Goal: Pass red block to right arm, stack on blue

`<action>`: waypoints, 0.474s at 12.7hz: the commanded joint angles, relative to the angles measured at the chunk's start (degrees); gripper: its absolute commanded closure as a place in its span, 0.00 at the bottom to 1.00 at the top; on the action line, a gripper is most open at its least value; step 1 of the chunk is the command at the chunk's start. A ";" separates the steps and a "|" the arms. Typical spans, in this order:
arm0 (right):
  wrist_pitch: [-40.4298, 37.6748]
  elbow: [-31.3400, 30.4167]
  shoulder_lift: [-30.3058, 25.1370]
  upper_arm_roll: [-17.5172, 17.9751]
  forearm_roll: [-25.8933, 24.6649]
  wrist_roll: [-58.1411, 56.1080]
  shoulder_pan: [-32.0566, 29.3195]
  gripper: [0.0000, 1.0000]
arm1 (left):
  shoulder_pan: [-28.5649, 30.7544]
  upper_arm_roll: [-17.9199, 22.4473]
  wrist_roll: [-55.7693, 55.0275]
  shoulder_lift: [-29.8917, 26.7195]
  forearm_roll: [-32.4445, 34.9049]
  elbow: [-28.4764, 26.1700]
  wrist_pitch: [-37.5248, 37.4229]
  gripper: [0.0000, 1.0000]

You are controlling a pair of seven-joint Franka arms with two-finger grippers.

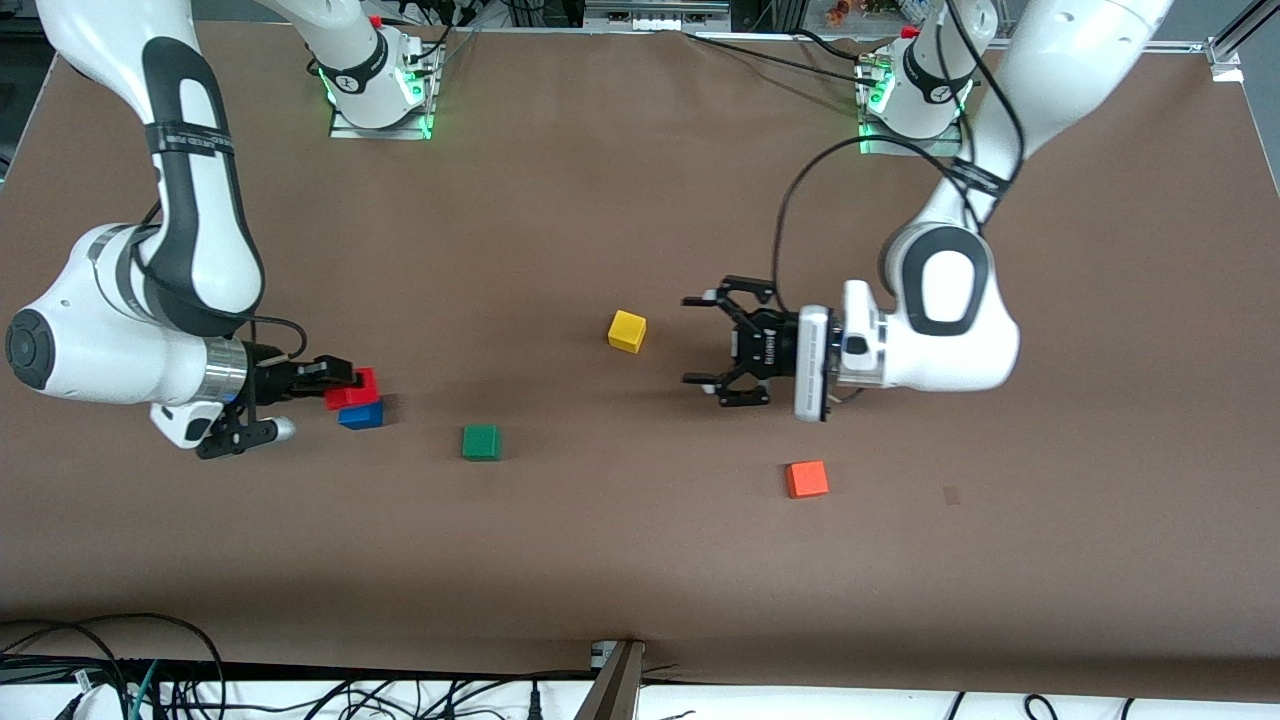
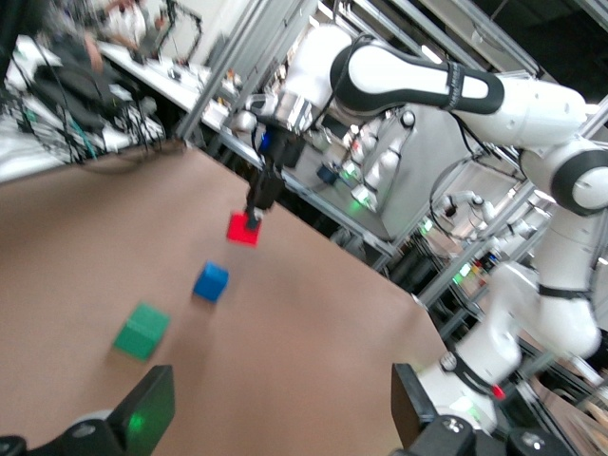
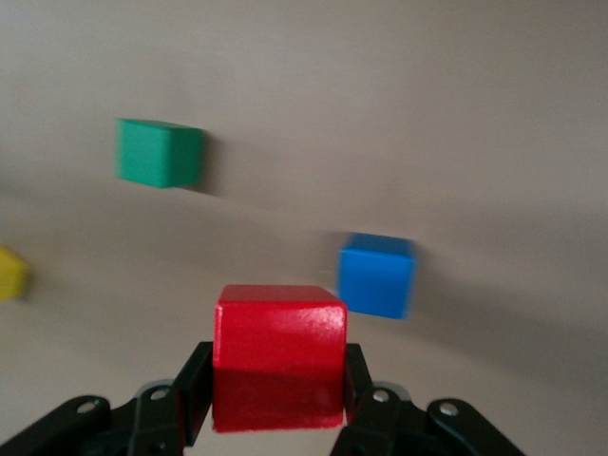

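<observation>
Red block [image 3: 277, 353] sits clamped in the right gripper [image 1: 345, 381], near the blue [image 1: 361, 415] but not stacked; left gripper [image 1: 722, 340] draws back, spread, empty, handover done.

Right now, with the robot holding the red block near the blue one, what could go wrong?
1. The right hand grips the red block in the air, not yet squarely over the blue block. Letting go now would likely make it tip off.
2. Coming down off-centre could nudge the blue block sideways.
3. The left hand is drawing back, open, over the table, beside the yellow block, so it probably won't interfere.
</observation>
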 commanded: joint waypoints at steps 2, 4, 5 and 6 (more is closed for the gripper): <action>5.54 -2.94 -0.52 -1.24 -7.12 -0.58 0.66 0.89 | 6.35 0.11 -9.62 -1.76 12.37 0.63 -12.58 0.00; 9.33 -5.49 -0.96 -1.33 -8.81 0.04 1.10 0.89 | 8.73 0.11 -16.55 -3.77 21.24 0.72 -18.12 0.00; 10.91 -6.46 -0.96 -1.33 -8.90 0.30 1.10 0.89 | 9.69 0.11 -20.07 -4.92 25.28 0.80 -20.67 0.00; 12.58 -7.43 -1.05 -1.33 -8.90 1.09 1.54 0.89 | 10.40 0.20 -23.76 -5.71 29.50 1.15 -23.13 0.00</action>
